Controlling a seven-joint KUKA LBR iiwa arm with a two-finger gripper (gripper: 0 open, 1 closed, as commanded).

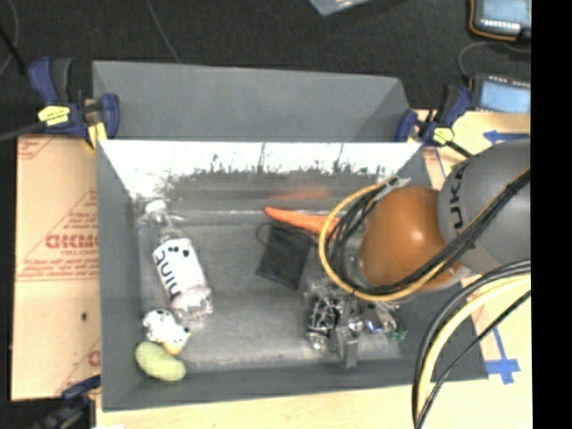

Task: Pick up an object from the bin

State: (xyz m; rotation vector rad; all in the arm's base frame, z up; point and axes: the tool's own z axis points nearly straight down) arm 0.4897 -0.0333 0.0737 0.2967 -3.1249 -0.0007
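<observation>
My gripper is low in the bin's front right part, close to the floor near the front wall. Just behind it to the left lies a flat black square pouch, tilted a little. Behind the pouch, an orange carrot-shaped thing lies across the floor, its right end hidden under the arm's orange cover. Whether anything is in the gripper cannot be made out.
On the left lies a clear plastic water bottle with a white label, cap toward the back. In the front left corner sit a small white toy with black spots and a yellow-green lump. The arm and cables cover the bin's right side.
</observation>
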